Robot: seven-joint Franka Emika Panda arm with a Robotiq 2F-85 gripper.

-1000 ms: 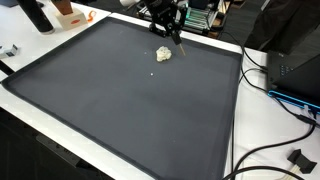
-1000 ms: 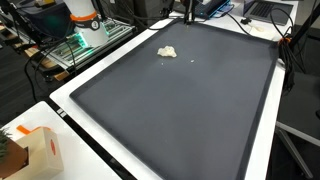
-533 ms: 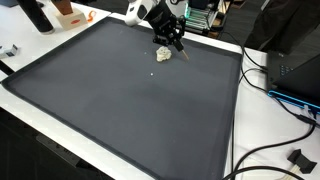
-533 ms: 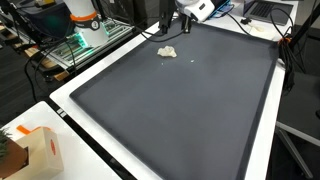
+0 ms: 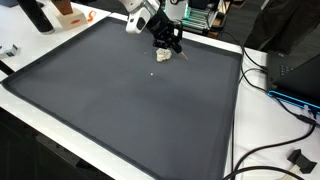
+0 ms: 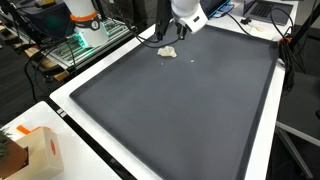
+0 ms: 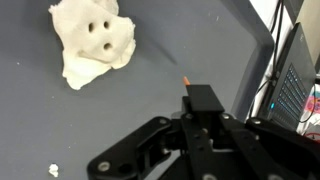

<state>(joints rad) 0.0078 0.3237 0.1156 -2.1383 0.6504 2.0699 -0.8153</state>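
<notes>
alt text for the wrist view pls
A white lump with three holes lies on a dark grey mat at upper left, clear of the black gripper at the bottom. A white crumb sits at lower left.

exteriors: high, oblique, share mat [image 5: 120,100] | wrist: close over white lump [image 7: 90,45]

A lumpy white clump [image 7: 92,40], matt and pitted like dough, lies on the counter's smooth, matt dark-grey mat [image 7: 160,50]. The jaws look like matt black plastic, the arm's shell [image 6: 186,12] glossy white.
</notes>
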